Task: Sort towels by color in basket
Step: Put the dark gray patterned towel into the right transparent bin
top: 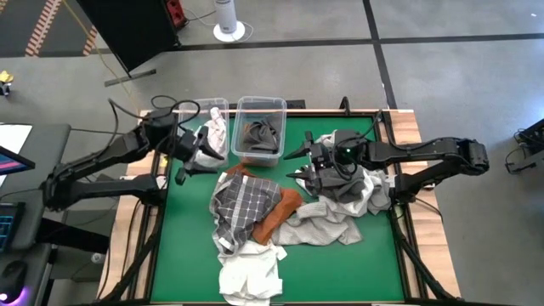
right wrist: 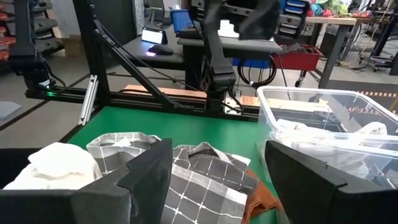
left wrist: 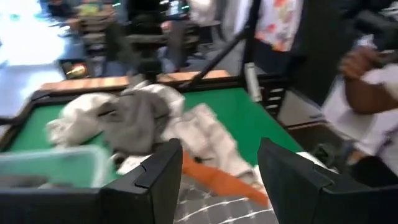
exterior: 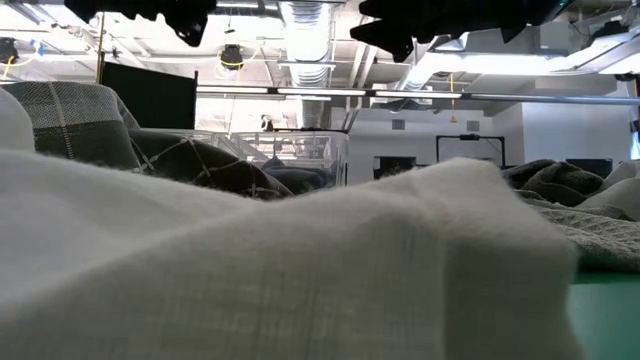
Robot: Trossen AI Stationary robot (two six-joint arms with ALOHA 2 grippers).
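The green bench is carrying 2 bins behind the towels. Both claws, left claw and right claw, are hovering released, probably empty; towels are lying just below them. Pinching 1 towel only is working best.

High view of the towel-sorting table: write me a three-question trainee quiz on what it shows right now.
1. True or false: both clear bins already hold cloth.
2. Which bin holds the dark grey towel? A) the left bin B) the right bin
3. Fill in: the rust-orange towel lies partly under the grey towel with the white ____.

Key:
1. True; the left bin holds a white towel.
2. B.
3. Grid.

Both the left gripper and the right gripper are open and hold nothing.
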